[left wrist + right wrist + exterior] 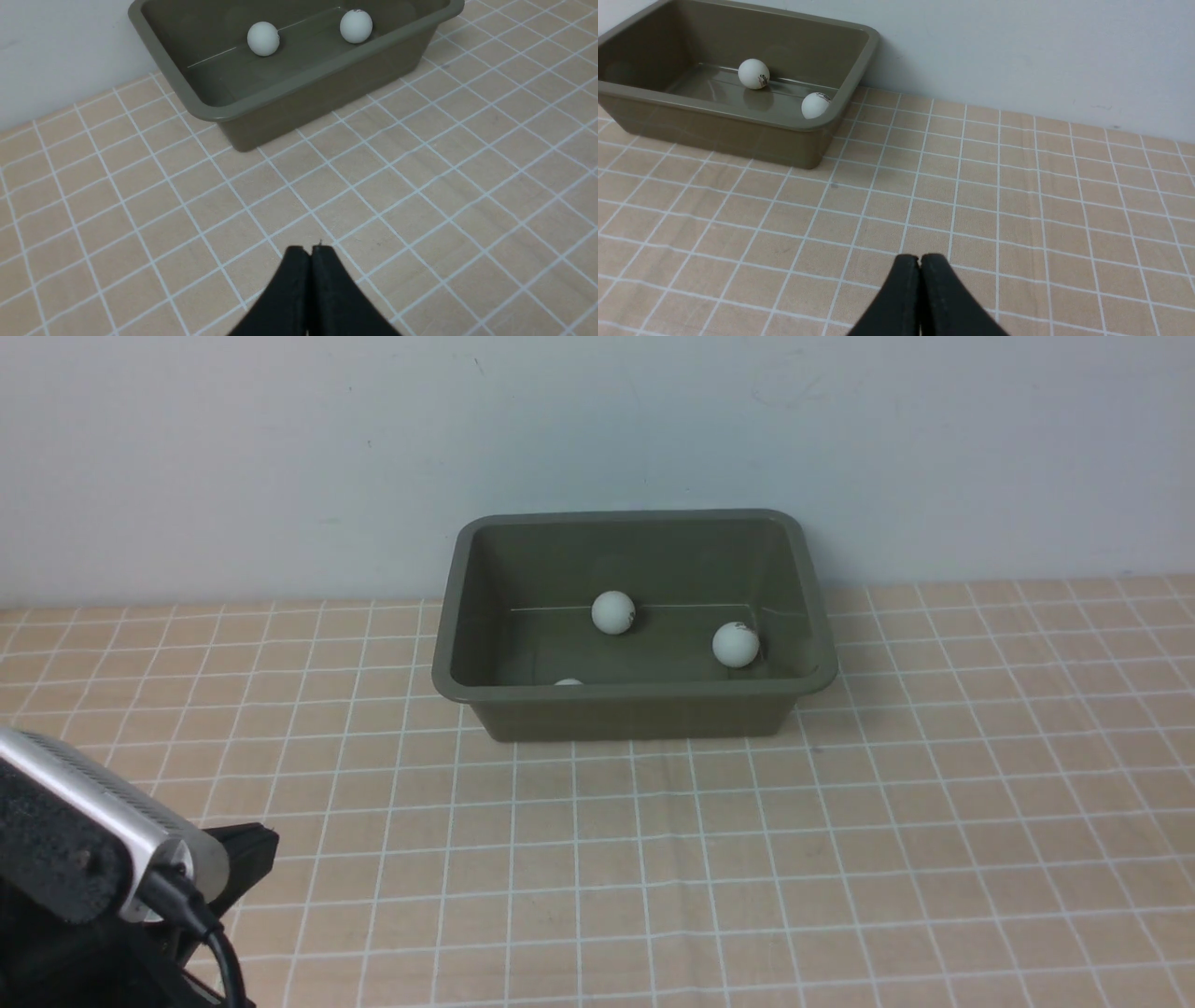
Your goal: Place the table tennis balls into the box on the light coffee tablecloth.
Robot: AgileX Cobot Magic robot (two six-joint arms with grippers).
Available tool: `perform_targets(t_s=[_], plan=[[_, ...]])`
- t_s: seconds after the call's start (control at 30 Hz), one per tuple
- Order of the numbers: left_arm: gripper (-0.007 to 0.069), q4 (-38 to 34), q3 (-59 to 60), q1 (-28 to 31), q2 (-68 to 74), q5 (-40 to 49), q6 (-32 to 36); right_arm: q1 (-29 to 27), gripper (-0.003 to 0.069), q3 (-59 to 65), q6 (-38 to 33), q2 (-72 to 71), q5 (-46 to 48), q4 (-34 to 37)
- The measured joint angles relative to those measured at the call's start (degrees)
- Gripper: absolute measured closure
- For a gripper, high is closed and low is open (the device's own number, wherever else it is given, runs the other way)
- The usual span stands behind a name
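- I see 3 balls [612, 612] in box [635, 709], near tablecloth's [747, 859] far edge.
- L claw [310, 249] & R claw [920, 259]: both pinched tight, empty.

Glossy plastic box [635, 714] (matte balls [612, 612])

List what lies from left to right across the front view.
Left arm's camera housing → half-hidden ball by the box's near wall → middle ball → right ball → bare checked tablecloth.
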Motion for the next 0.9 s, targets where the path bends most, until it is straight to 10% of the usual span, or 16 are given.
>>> perform_targets(t_s=[0.47,0.9], plan=[[0.0693,1.74,16.69,22.05,-21.32,-4.92,1.38,0.0,0.0674,0.0,0.05,0.0,0.03,-0.42],[0.0693,1.27,28.96,24.59,-36.04,-6.5,1.38,0.0,0.0674,0.0,0.05,0.0,0.08,-0.42]])
